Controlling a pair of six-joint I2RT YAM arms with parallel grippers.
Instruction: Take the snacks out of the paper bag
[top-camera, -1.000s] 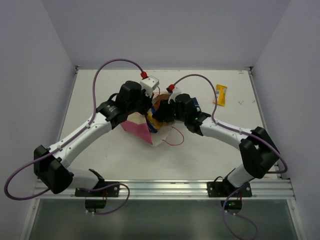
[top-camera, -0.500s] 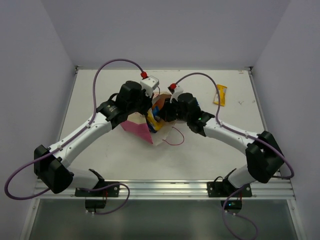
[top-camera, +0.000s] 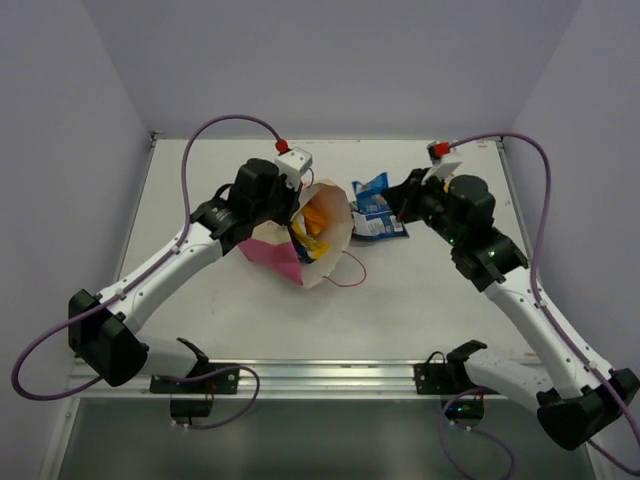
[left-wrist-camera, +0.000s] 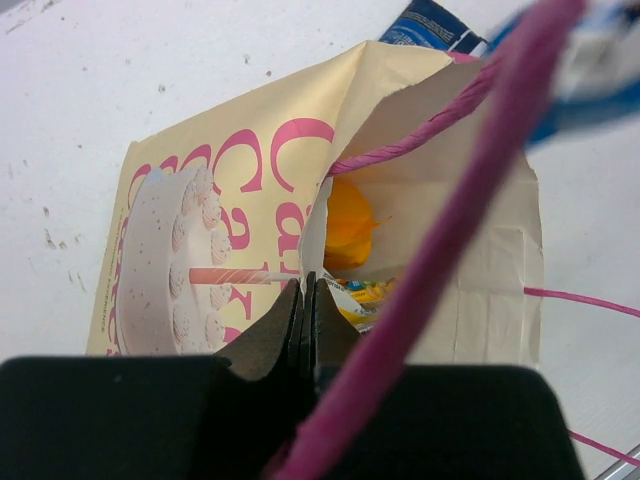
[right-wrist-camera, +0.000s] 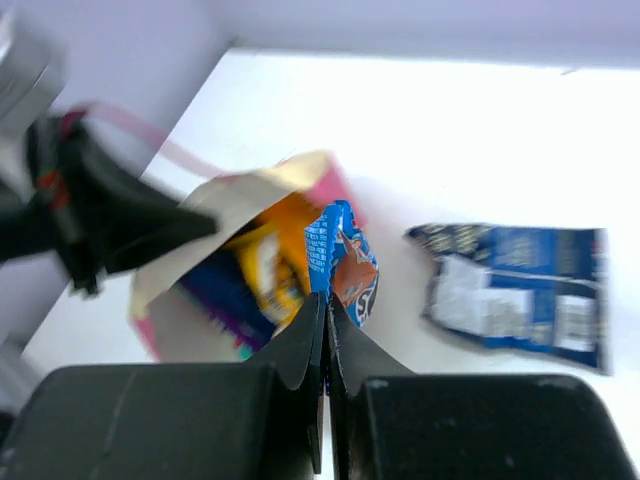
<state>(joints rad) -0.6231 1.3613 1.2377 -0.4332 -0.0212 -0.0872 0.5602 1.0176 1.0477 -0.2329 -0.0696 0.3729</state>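
Observation:
The paper bag (top-camera: 318, 262) lies on its side mid-table, mouth open to the right. My left gripper (top-camera: 297, 205) is shut on its upper rim; in the left wrist view it (left-wrist-camera: 308, 285) pinches the paper edge of the bag (left-wrist-camera: 200, 230). Orange (left-wrist-camera: 350, 225) and yellow (left-wrist-camera: 368, 293) packets show inside. My right gripper (top-camera: 392, 194) is shut on a bright blue packet (top-camera: 371, 186), held outside the bag; the right wrist view shows the gripper (right-wrist-camera: 327, 300) pinching this packet (right-wrist-camera: 345, 262). A blue-and-white packet (top-camera: 380, 224) lies on the table beside it and shows in the right wrist view (right-wrist-camera: 520, 295).
The bag's pink cord handle (top-camera: 348, 275) trails on the table in front of the bag. Another cord (left-wrist-camera: 450, 210) crosses close in front of the left wrist camera. White walls close in the table at left, back and right.
My right arm has pulled back to the right out of the bag mouth, carrying the bright blue packet. The yellow packet at back right is now hidden behind that arm. The left gripper has stayed.

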